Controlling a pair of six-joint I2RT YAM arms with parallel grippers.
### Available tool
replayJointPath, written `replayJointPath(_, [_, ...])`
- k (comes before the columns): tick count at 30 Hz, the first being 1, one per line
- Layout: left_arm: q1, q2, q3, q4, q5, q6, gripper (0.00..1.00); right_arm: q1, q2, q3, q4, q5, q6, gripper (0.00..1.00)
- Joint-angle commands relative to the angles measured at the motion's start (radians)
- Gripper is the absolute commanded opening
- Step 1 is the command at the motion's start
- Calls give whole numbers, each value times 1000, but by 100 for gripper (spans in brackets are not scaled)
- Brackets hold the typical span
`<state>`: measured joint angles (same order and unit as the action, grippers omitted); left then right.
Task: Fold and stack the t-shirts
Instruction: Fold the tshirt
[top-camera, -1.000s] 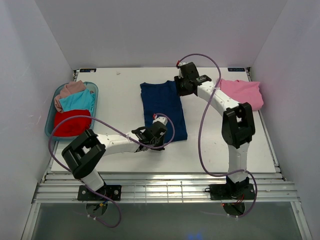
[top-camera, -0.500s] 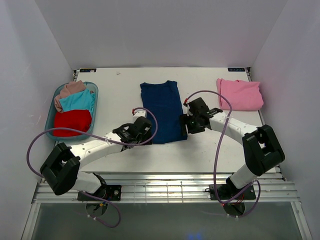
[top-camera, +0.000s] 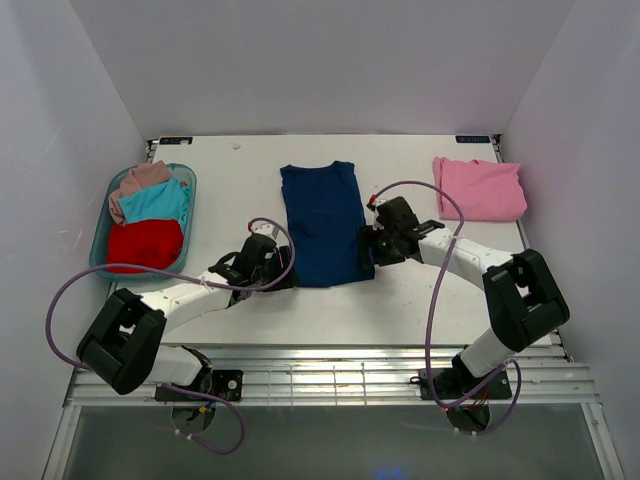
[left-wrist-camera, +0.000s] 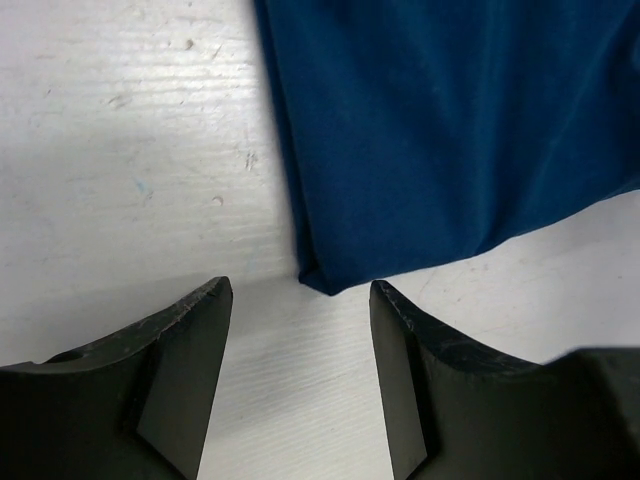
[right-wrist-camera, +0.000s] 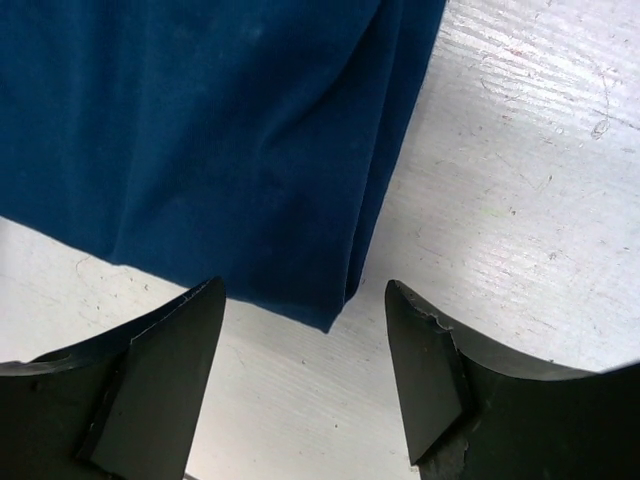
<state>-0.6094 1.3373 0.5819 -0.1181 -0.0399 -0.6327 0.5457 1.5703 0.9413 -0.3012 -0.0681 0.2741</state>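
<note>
The navy t-shirt (top-camera: 325, 225) lies flat on the white surface (top-camera: 240, 180), folded into a long strip that runs away from the arm bases. Its short near hem faces the two hands. The left hand (top-camera: 283, 272) sits low at the shirt's near-left corner with its fingers spread wide and nothing between them. In the left wrist view that hand (left-wrist-camera: 298, 296) frames the corner of the navy t-shirt (left-wrist-camera: 450, 130), which ends just ahead of the gap, level with the fingertips, with bare surface (left-wrist-camera: 130, 150) to its left. The right hand (top-camera: 368, 260) is at the shirt's near-right corner, also spread and empty. In the right wrist view the corner of the navy t-shirt (right-wrist-camera: 200, 130) points down into the opening of that hand (right-wrist-camera: 305, 300). It comes close to the tips but is not pinched, and the shirt's right edge shows doubled layers of cloth. Well to the right of the navy t-shirt, towards the far side, a folded pink t-shirt (top-camera: 482, 188) rests on the surface. Well to its left stands a blue-green basket (top-camera: 98, 243) holding a dusty-pink t-shirt (top-camera: 140, 180), a teal t-shirt (top-camera: 157, 203) and a red t-shirt (top-camera: 145, 244), all bunched together.
</note>
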Motion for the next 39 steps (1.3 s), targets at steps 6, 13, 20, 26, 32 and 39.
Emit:
replayJointPath(6, [28,39,-13,119,72,1,68,3,31,-55,63,14,14,70])
replayJointPath(13, [30,108,16,62,68,-2,67,3,43,-78,74,22,16,70])
replayJointPath(20, [30,100,35,-12,3,24,63,3,68,-98,100,-1,36,68])
replayJointPath(26, [30,105,39,-71,-15,14,55,11,65,-116,111,-19,45,65])
replayJointPath(32, [30,111,24,-55,17,14,49,23,68,-150,116,-25,56,56])
replayJointPath(39, [30,144,30,-6,86,18,44,42,60,-174,112,-10,68,41])
